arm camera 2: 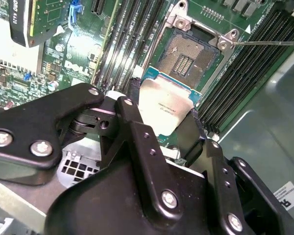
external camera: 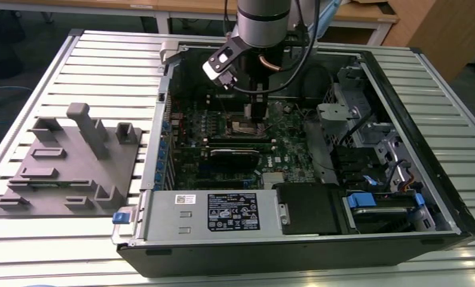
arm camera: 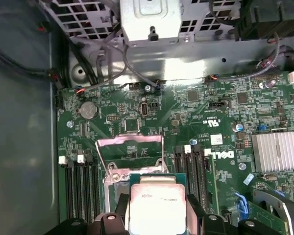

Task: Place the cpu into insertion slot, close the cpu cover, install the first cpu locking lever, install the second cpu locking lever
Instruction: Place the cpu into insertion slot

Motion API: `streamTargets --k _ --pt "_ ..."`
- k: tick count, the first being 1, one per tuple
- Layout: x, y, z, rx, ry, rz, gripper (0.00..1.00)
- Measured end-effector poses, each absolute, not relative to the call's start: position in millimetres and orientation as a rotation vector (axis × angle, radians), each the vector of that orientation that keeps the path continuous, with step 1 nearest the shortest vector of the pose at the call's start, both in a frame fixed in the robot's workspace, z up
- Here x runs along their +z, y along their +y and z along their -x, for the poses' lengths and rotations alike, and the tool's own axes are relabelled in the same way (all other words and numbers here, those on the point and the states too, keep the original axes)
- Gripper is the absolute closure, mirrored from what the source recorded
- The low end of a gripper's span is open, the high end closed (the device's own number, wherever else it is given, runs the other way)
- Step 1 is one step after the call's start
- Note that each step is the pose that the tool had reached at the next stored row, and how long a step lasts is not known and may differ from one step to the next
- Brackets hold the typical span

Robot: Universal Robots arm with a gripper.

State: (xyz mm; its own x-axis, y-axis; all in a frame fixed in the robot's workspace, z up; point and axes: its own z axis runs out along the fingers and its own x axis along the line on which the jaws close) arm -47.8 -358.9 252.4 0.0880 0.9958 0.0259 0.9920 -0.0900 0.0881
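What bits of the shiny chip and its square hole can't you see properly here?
Second wrist view: the end effector's black links hide the cpu's near edge; how high it sits over the insertion slot cannot be judged.
First wrist view: the cpu covers most of the insertion slot, and the picture's edge cuts the cpu off.
Exterior view: the end effector partly blocks the insertion slot.
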Motion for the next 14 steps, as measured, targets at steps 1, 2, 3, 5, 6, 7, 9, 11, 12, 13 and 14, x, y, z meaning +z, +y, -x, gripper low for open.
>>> streamTargets --k 1,2,3,5,6,7,9,11,12,13,14 --pt "251.8 -358.9 48.3 0.125 2.094 -2.277 0.46" --pt "251.2 -358.8 48.7 0.128 2.102 -2.273 0.46" --pt "250.7 -358.8 49.4 0.129 2.108 -2.268 0.46" --pt "249.4 -358.9 51.0 0.132 2.121 -2.259 0.46" --pt "248.4 -358.9 52.0 0.135 2.128 -2.255 0.46" --pt "247.3 -358.9 52.7 0.138 2.136 -2.250 0.46" --pt "245.7 -358.9 53.2 0.142 2.153 -2.238 0.46" --pt "244.2 -358.8 53.8 0.146 2.169 -2.226 0.46" --pt "243.4 -358.8 54.1 0.149 2.178 -2.221 0.46" --pt "242.7 -358.8 54.6 0.152 2.185 -2.216 0.46" --pt "241.6 -358.7 55.3 0.154 2.192 -2.211 0.46"
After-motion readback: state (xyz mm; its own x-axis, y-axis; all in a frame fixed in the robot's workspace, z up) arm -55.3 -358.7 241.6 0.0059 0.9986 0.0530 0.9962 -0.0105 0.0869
